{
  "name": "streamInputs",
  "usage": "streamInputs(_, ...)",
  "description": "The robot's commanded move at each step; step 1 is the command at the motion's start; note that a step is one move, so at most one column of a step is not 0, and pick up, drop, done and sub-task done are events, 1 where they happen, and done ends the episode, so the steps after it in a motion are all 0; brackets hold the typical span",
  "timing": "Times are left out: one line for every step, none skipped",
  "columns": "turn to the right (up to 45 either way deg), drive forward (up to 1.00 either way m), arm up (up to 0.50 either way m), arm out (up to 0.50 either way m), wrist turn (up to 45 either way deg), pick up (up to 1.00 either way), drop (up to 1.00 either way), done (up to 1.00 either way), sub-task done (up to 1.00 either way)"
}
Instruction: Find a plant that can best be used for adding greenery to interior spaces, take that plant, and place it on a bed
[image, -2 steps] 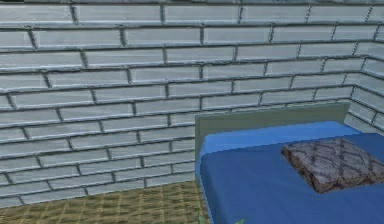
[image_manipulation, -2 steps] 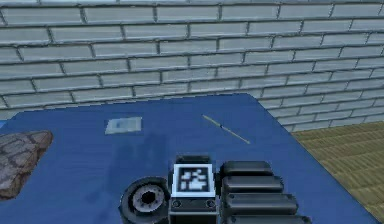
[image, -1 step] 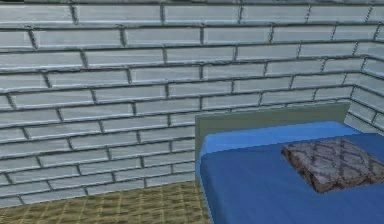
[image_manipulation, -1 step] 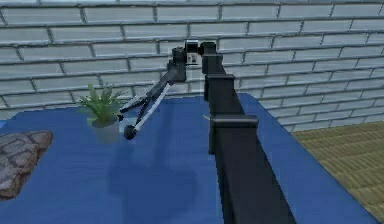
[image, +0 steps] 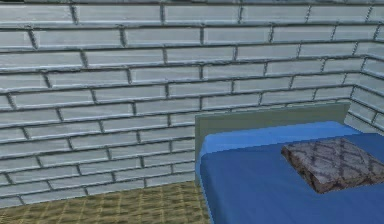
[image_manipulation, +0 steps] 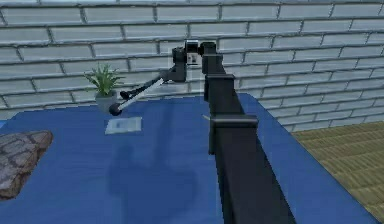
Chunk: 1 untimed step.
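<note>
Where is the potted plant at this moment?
In the arm side view's upper left, the potted plant is at the far edge of the blue bed, before the brick wall, next to the gripper and beyond the patterned pillow.

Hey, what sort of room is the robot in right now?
Probably a bedroom: a bed with a blue cover stands against a pale brick wall, and a patterned pillow lies on it.

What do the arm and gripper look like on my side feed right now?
The arm is a dark square bar in stepped segments. At its far end sits one small white square with black marks, beside the gripper: a dark body with two thin grey fingers.
</note>
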Motion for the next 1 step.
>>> streamInputs(0.0, 0.00, -0.22, 0.00, 0.0, 0.00, 0.00, 0.00, 0.00)
